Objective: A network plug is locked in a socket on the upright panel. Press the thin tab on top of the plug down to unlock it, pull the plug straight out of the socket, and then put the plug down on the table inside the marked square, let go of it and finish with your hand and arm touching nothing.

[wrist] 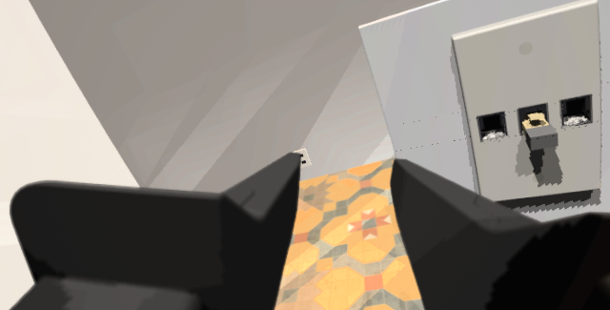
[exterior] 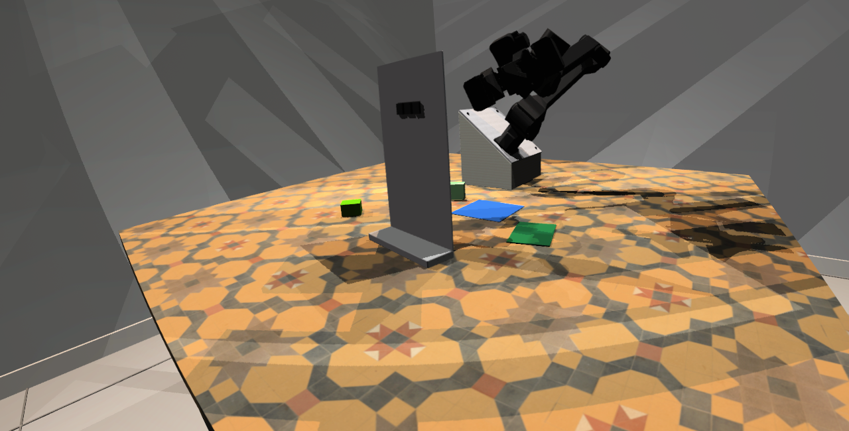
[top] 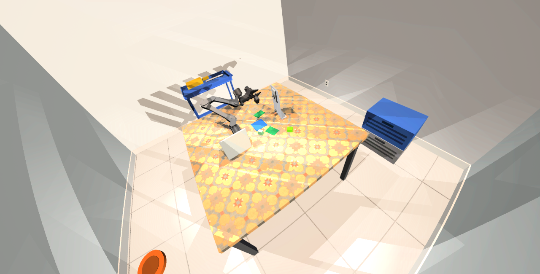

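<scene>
The plug (wrist: 541, 137) sits in the middle socket of a plate on the upright panel (top: 278, 108) (exterior: 415, 161) (wrist: 405, 72). A yellowish piece shows at its top near the socket; whether the tab is pressed cannot be told. My gripper (top: 260, 97) (exterior: 493, 68) (wrist: 346, 168) is partly open and empty. It hangs above the table in front of the panel, and in the wrist view the plug is to the right of both fingertips. A blue square (top: 259, 124) (exterior: 488, 210) and a green square (top: 259, 114) (exterior: 532, 233) lie on the table, with another green square (top: 272, 130). Which is the marked one is unclear.
A lime block (top: 290, 129) (exterior: 351, 209) and a pale green block (top: 260, 132) (exterior: 457, 190) are on the table. My arm's white wedge base (top: 236, 143) (exterior: 486, 158) stands behind the squares. A blue cart (top: 211, 82) and a blue cabinet (top: 396, 117) stand beyond the table.
</scene>
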Motion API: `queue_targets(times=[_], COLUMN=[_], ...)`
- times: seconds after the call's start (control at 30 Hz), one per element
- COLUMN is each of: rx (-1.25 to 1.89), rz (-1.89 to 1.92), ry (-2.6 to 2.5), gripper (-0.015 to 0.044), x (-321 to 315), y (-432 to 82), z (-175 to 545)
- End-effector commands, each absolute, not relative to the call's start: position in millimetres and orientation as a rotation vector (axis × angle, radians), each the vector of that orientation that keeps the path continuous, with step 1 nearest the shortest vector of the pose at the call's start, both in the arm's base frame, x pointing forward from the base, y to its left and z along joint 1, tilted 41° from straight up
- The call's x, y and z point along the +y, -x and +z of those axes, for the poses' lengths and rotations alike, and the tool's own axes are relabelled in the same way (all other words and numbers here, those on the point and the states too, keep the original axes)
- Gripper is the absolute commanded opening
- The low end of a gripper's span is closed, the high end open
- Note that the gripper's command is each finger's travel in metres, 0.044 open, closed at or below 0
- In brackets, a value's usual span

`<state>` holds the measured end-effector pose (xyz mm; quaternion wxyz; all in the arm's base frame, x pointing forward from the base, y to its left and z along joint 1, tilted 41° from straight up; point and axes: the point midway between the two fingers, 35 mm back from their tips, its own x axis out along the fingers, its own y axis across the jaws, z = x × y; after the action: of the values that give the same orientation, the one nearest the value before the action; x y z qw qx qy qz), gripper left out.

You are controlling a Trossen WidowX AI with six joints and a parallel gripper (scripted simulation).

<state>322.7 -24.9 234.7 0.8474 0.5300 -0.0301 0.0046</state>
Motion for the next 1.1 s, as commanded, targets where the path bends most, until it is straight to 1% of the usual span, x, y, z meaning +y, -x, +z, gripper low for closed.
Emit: queue_targets(times=[0.0,0.87,1.07], rx=[-0.046,-0.056,-0.058], rz=[0.0,-0.016,-0.017], ry=[-1.242,-2.147,-2.199], gripper=[0.0156,0.0156,0.0156], x=[-27.7,-42.4,-42.8], y=[-320.1,-284.1,-281.3], z=[217.5,151.7,148.6])
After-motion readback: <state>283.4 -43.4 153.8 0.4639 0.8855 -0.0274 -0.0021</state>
